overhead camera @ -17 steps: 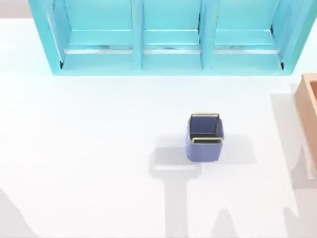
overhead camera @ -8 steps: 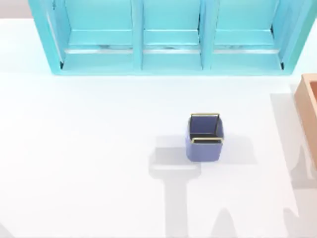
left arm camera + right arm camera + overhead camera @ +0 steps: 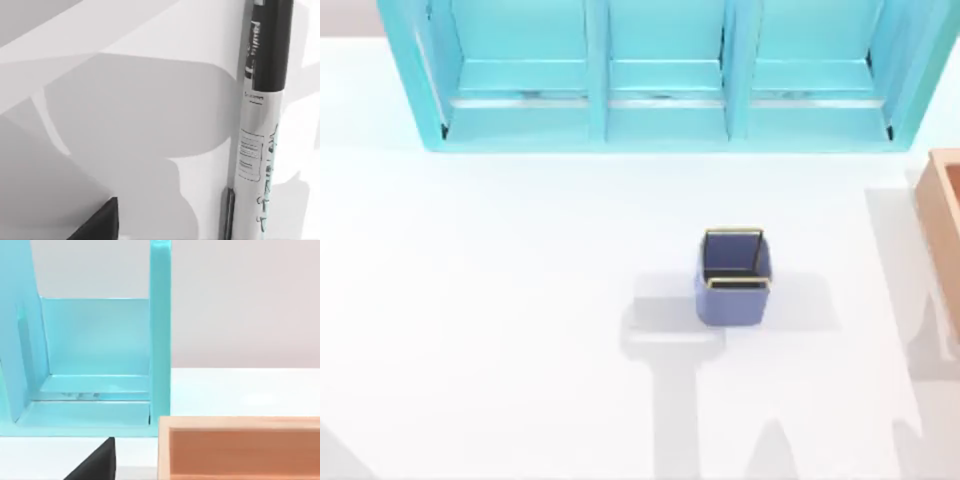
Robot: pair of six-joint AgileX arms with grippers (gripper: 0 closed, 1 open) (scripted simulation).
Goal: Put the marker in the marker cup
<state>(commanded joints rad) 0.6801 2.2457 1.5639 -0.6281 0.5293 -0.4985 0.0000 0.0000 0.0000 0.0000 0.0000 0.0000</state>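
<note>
- The marker cup [image 3: 734, 277] stands upright on the white table [image 3: 500, 300], right of the table's middle and well apart from everything else; its opening faces up and we see nothing inside it.
- The teal shelf unit [image 3: 665, 75] runs along the table's far edge, three open compartments facing us.
- The tan-orange box [image 3: 944, 225] sits at the table's right edge, cut off by the top view's border. In our right wrist view its open side lies in front and to the right of the shelf unit's end compartment.
- The marker [image 3: 262, 120] lies flat on the table in our left wrist view: black cap [image 3: 267, 42] at one end, white printed barrel along the rest. Where it sits relative to the table's edges we cannot tell.
- Our left gripper [image 3: 100, 222] shows as one dark fingertip low in its wrist view, apart from the marker and holding nothing visible; how wide it stands, we cannot tell.
- Our right gripper [image 3: 97, 462] shows likewise as one dark fingertip, just beside the box; how far apart its fingers are cannot be read.
</note>
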